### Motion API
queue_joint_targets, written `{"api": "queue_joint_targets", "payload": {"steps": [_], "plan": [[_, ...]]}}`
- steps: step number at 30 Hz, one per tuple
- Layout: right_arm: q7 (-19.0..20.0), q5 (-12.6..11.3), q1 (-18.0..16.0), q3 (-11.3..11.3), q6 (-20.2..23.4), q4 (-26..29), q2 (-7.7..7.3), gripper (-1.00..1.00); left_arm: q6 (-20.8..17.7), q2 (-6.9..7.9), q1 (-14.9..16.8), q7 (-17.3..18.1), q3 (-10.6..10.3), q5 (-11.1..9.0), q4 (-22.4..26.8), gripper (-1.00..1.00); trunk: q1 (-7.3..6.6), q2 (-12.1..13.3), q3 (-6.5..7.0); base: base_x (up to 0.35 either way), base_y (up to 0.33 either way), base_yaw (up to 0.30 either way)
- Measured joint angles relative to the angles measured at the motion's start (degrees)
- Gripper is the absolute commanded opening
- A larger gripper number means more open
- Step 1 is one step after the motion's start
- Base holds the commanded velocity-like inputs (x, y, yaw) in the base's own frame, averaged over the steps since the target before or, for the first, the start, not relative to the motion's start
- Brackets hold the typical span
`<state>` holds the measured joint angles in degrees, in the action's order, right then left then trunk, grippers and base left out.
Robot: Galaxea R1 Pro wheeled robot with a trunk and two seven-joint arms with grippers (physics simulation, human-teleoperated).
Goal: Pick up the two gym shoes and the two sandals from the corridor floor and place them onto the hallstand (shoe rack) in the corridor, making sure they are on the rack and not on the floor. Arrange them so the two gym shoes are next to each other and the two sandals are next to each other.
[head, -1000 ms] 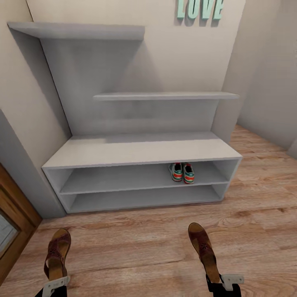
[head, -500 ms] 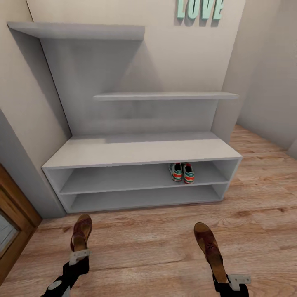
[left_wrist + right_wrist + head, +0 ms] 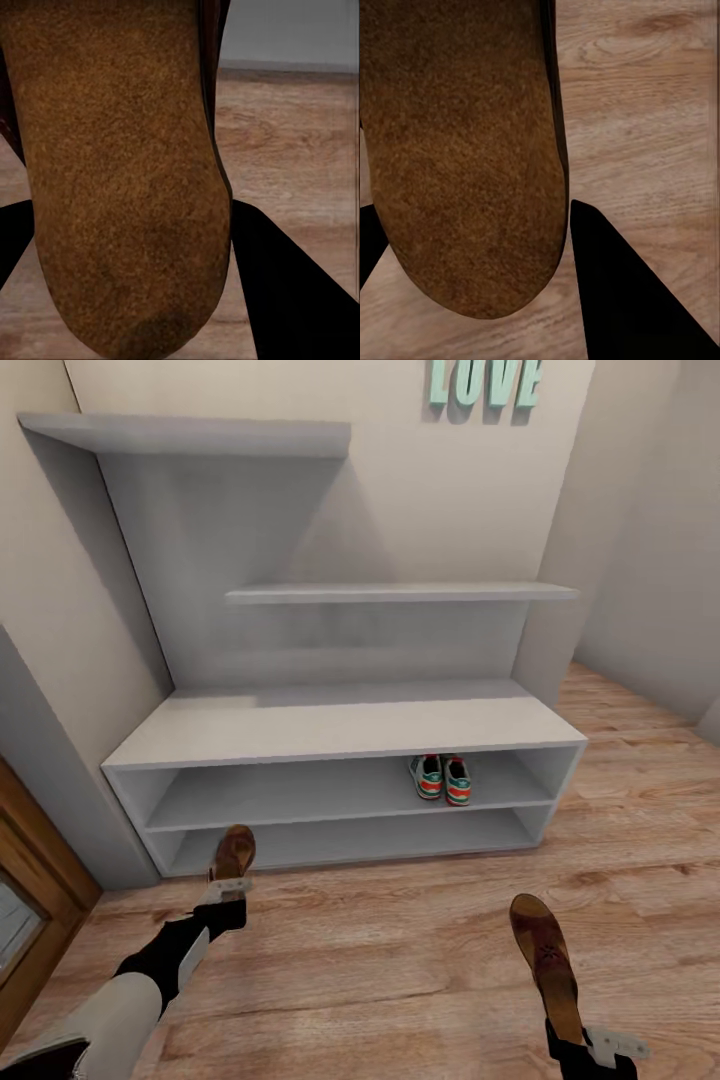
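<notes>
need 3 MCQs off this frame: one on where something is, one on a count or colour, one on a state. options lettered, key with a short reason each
1. Where are the two gym shoes?
A. on the corridor floor
B. on the upper open shelf row of the hallstand, toward its right end
C. on the top wall shelf

2. How many sandals are in the grippers?
A. none
B. one
C. two

3. What state is the left gripper in?
A. open and empty
B. shut on a sandal
C. resting on the bench top

Key:
1 B: the head view shows the pair side by side inside the upper row.
2 C: the left sandal is in the left gripper, and the right sandal is in the right gripper.
3 B: the sandal juts out from its fingers, above the corridor floor in front of the lower shelf row.
</notes>
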<state>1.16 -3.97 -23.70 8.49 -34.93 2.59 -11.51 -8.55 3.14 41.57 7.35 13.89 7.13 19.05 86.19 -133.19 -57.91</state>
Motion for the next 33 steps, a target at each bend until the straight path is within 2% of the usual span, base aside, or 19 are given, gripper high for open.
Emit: {"api": "queue_joint_targets", "payload": {"steps": [2,6,10,14,17,20,23,24,25,33], "plan": [[0.0,-0.6,0.0,0.2,0.0,0.0,-0.06,-1.0,-2.0,-1.09,1.8,-0.8,-0.5,1.6,0.0,-1.0,0.0,0.0,0.0,0.0,0.0,0.0],[0.1,-0.9,0.0,0.2,0.0,0.1,-0.11,-1.0,-4.3,-2.97,4.9,-5.6,-0.8,4.0,0.0,-1.0,0.0,0.0,0.0,0.0,0.0,0.0],[0.1,-1.1,0.0,0.2,0.0,0.2,-0.07,-1.0,-5.9,-3.92,7.0,-10.5,-0.8,4.6,-0.1,-1.0,0.0,0.0,0.0,0.0,0.0,0.0],[0.1,-1.1,0.0,0.2,0.0,0.3,0.04,-1.0,-7.2,-4.07,8.1,-12.0,-0.9,4.8,0.0,-1.0,0.0,0.0,0.0,0.0,0.0,0.0],[0.1,-1.1,0.0,0.1,0.0,0.3,0.09,-1.0,-7.7,-3.83,8.4,-12.3,-0.9,4.8,0.4,-1.0,0.0,0.0,0.0,0.0,0.0,0.0],[0.1,-1.1,0.0,0.1,0.0,0.3,0.33,-1.0,-8.5,-3.59,8.4,-12.2,-0.8,4.9,2.8,-1.0,0.0,0.0,0.0,0.0,0.0,0.0],[0.1,-1.1,0.0,0.2,0.0,0.3,0.42,-1.0,-11.0,-3.34,8.7,-9.9,-0.8,4.8,4.2,-1.0,0.66,-1.2,-0.72,0.0,0.0,0.0],[0.1,-1.1,0.0,0.2,0.0,0.3,0.38,-1.0,-12.6,-3.26,8.8,-7.7,-1.0,4.8,5.3,-1.0,0.88,-1.6,-0.98,0.0,0.0,0.0],[0.1,-1.1,0.0,0.2,0.0,0.3,0.36,-1.0,-13.7,-3.22,8.9,-6.9,-0.9,5.1,6.0,-1.0,1.1,-2.0,-1.25,0.0,0.0,0.0],[0.1,-1.1,0.0,0.2,0.0,0.3,0.35,-1.0,-15.7,-3.19,8.9,-6.2,-1.0,5.4,7.3,-1.0,2.86,-5.2,-3.4,0.0,0.0,0.0]]}}
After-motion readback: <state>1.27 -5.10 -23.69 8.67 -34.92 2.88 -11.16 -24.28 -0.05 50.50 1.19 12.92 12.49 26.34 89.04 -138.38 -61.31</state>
